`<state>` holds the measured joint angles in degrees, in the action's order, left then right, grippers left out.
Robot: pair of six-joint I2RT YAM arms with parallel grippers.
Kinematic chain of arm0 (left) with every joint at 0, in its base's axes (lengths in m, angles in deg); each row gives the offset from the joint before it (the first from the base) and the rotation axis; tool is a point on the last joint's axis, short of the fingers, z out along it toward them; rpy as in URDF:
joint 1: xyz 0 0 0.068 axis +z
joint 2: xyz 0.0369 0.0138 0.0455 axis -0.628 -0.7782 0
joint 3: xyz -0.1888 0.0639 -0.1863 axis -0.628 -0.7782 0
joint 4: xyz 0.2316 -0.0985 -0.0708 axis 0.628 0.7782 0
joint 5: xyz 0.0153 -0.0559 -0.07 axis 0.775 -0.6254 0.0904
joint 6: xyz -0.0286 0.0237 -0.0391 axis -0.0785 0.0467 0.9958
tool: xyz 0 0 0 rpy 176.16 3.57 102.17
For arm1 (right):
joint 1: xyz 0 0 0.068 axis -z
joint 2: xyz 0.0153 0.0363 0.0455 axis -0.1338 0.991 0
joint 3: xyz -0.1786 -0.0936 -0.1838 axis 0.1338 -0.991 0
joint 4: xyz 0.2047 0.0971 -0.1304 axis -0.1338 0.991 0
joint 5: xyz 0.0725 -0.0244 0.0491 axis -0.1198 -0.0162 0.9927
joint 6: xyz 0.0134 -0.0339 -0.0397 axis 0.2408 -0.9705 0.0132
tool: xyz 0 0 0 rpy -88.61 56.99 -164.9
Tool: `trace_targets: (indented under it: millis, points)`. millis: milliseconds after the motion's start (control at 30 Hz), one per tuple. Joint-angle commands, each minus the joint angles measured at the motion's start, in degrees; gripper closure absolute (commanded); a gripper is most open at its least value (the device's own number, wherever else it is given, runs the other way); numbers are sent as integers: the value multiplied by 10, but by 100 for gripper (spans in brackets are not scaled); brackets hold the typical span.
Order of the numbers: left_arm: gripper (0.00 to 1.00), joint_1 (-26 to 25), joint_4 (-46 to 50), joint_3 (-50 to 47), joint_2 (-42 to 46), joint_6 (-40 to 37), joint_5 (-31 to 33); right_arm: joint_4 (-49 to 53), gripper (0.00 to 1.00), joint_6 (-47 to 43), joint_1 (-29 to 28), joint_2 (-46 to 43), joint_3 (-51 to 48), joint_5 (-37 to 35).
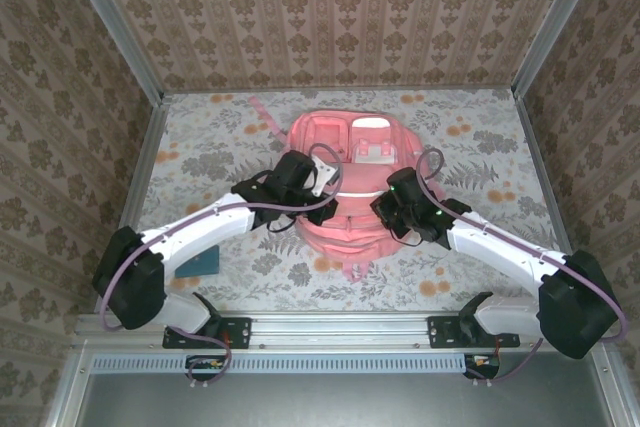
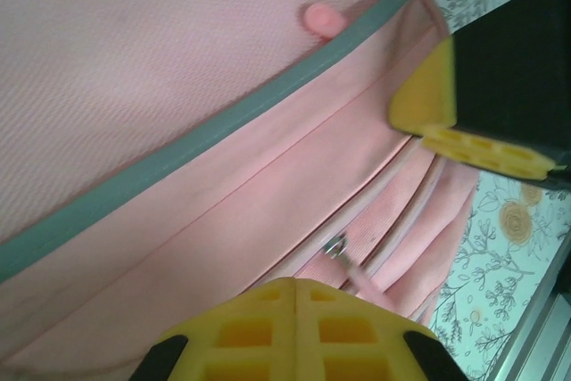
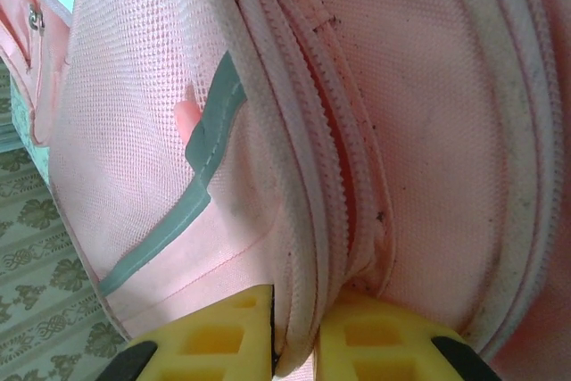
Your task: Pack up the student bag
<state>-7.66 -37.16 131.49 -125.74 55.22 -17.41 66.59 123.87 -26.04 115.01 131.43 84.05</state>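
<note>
1. Bag (image 1: 345, 232) lies mid-desk (image 1: 480, 147), under both grippers.
2. Right gripper (image 3: 299, 314): jaws part open around bag fabric beside the zip (image 3: 343, 176), which runs on ahead of them.
3. Left gripper (image 2: 294, 296): jaws closed, pads together, nothing visible between them. Zip pull (image 2: 337, 245) sits just ahead.
4. Likely step: opening a compartment. Next: left opens and pinches the pull while right braces the fabric.
</note>
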Motion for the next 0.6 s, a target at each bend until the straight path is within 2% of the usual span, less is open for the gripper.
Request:
trace_targets:
  millis: [0, 33, 133, 333, 567]
  points:
    - [82, 2, 5, -15, 27, 1, -28, -10, 85, -23, 4, 6, 24, -22]
    - [74, -2, -2, -17, 26, 17, -35, -12, 85, -23, 4, 9, 25, -18]
    - [62, -15, -14, -14, 11, 60, -44, -21, 86, -24, 4, 13, 25, -8]
    - [60, -35, -10, -5, -25, 121, -36, -20, 87, -28, 4, 10, 27, -6]
    - [65, -40, -15, 16, -66, 153, -52, -18, 88, -30, 4, 8, 24, -3]
